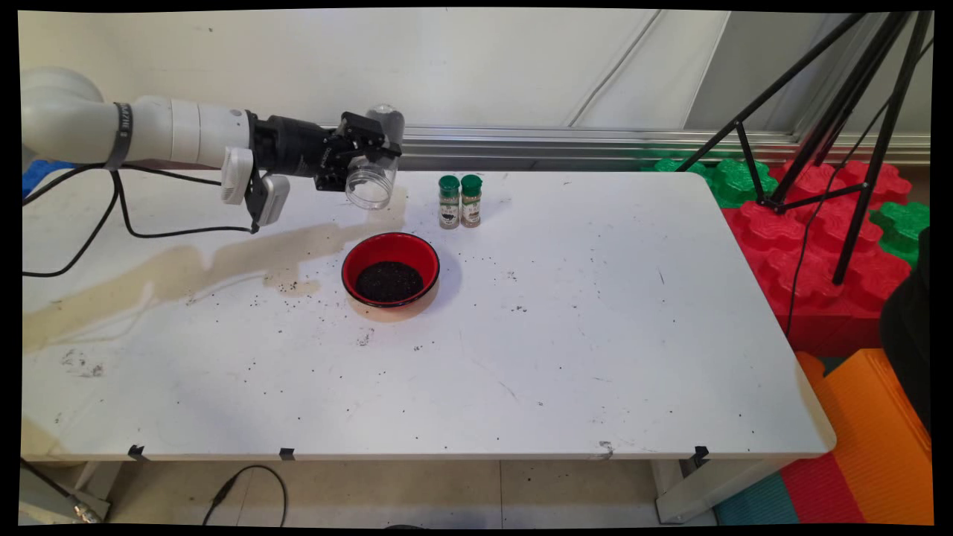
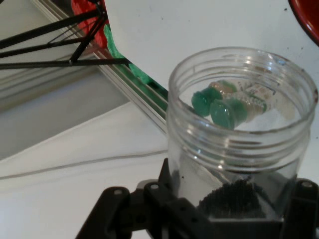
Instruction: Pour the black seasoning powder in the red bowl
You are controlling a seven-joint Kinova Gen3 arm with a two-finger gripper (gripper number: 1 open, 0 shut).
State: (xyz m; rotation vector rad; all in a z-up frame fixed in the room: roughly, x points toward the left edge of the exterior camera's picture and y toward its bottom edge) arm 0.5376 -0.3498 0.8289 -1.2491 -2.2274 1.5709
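Note:
My gripper [image 1: 370,155] is shut on a clear plastic jar [image 1: 371,179], held in the air above the table's back part and tipped over with its open mouth pointing down and slightly to the left. In the hand view the jar [image 2: 239,144] fills the middle, with a little dark grain left against its wall near the fingers. Below and to the right of the jar stands a red bowl [image 1: 390,247] with dark grains [image 1: 389,281] in it. Two green-capped spice bottles [image 1: 459,201] stand upright just behind the bowl; they also show through the jar [image 2: 222,107].
Dark grains lie scattered over the white table [image 1: 581,335] around the bowl. A black tripod [image 1: 834,112] stands off the table's right end over red and green foam blocks [image 1: 804,223]. Black cables [image 1: 119,216] hang from the arm on the left.

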